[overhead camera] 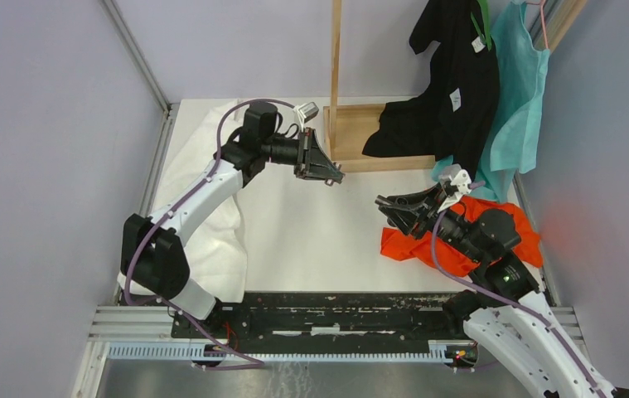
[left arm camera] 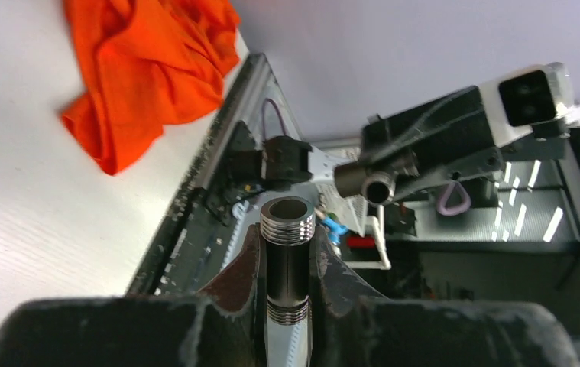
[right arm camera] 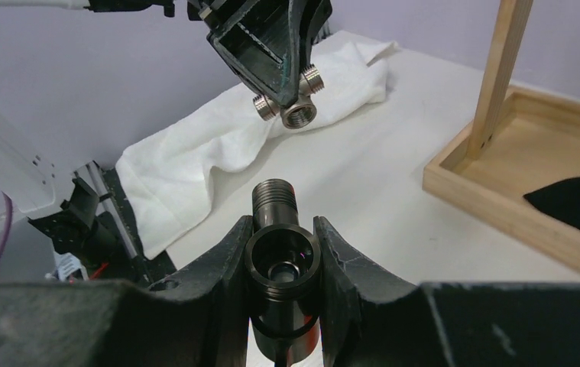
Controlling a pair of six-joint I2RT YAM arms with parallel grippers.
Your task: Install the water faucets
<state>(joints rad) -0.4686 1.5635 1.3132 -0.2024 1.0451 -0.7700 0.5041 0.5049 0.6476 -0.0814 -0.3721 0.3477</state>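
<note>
Left jaws clamp the silver-ended fitting (right arm camera: 287, 105), right jaws clamp the dark fitting (right arm camera: 280, 256), both raised beside the wooden tray (right arm camera: 500, 202); apart, not yet screwed together.

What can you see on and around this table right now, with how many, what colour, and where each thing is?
silver-threaded fitting: one, dark with silver ends, held in the air by the left gripper
dark fitting: one, brown-black, in the right gripper
white cloth: one, white, left side of table
orange cloth: one, orange, right side, under right arm
wooden stand: one, light wood, tray with upright post, far side
black garment: one, black, hanging far right
teal garment: one, teal, beside the black one
table: one, white
left gripper: one, black, gripping
right gripper: one, black, gripping
</note>
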